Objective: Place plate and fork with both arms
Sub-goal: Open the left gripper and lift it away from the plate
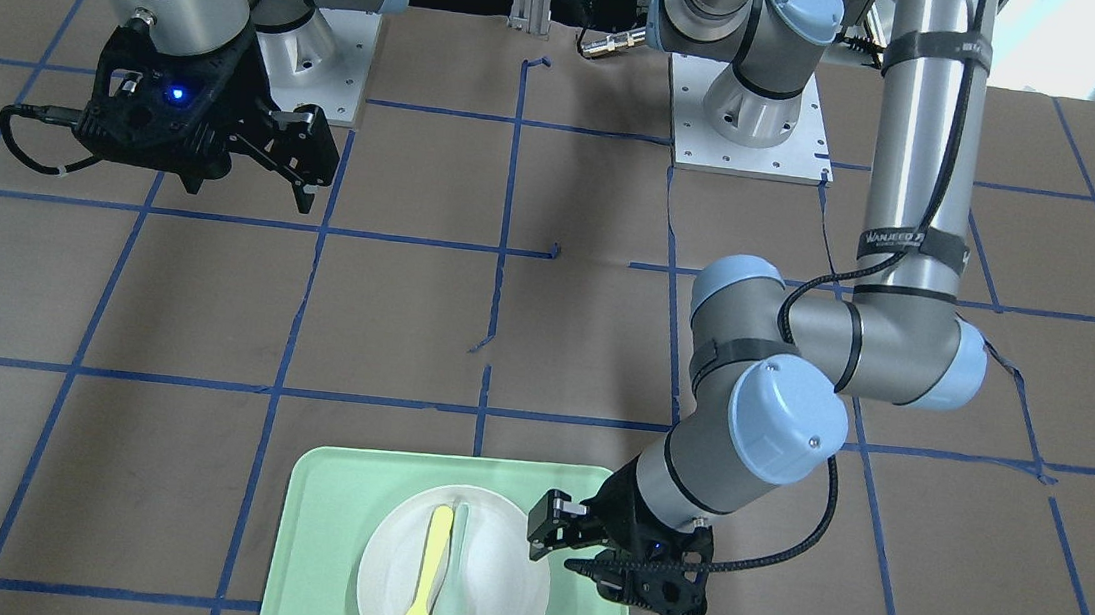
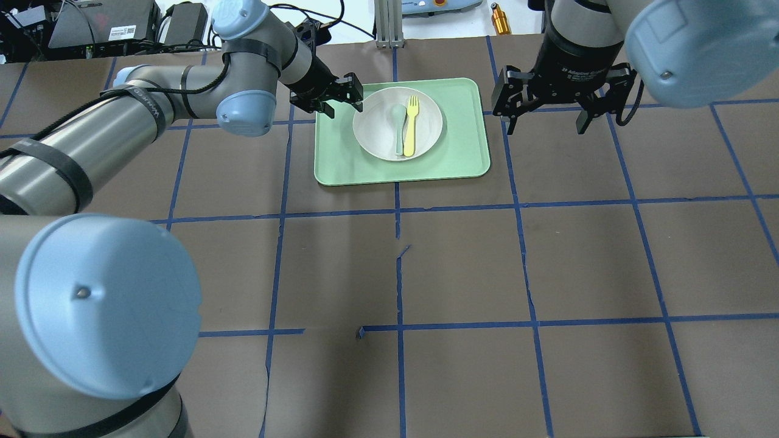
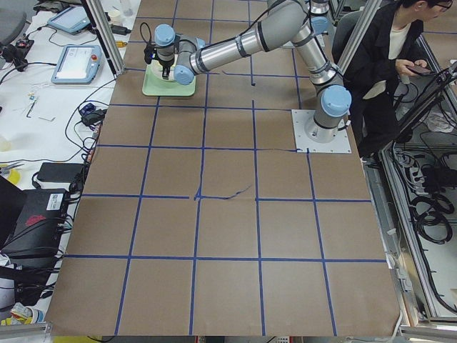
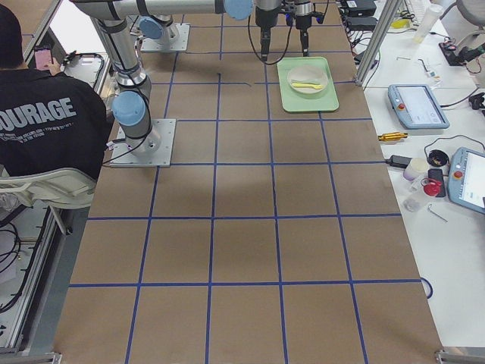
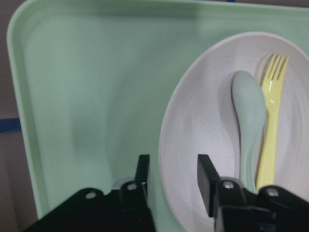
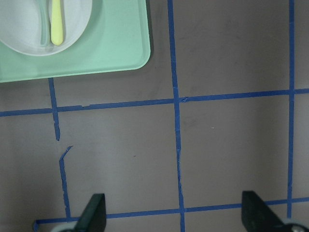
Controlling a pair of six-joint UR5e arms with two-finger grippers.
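The off-white plate [image 2: 380, 131] lies on the mint-green tray [image 2: 341, 164] at the far middle of the table. The pale-yellow fork [image 2: 412, 125] and a grey-green spoon [image 2: 398, 125] lie side by side in the plate. My left gripper [image 2: 344, 100] is open at the plate's left edge. In the left wrist view its fingers [image 5: 205, 179] straddle the rim of the plate [image 5: 203, 125], one over the tray [image 5: 87, 96], one over the plate beside the spoon [image 5: 248, 116] and fork [image 5: 270, 130]. My right gripper [image 2: 541, 115] is open and empty, hovering above the table to the right of the tray.
Brown paper with blue tape lines covers the table [image 2: 462, 261]. An orange cylinder [image 2: 499, 21] and cables lie beyond the far edge. The arm bases [image 1: 747, 116] stand at the robot's side. A seated person [image 4: 45, 129] is beside the table.
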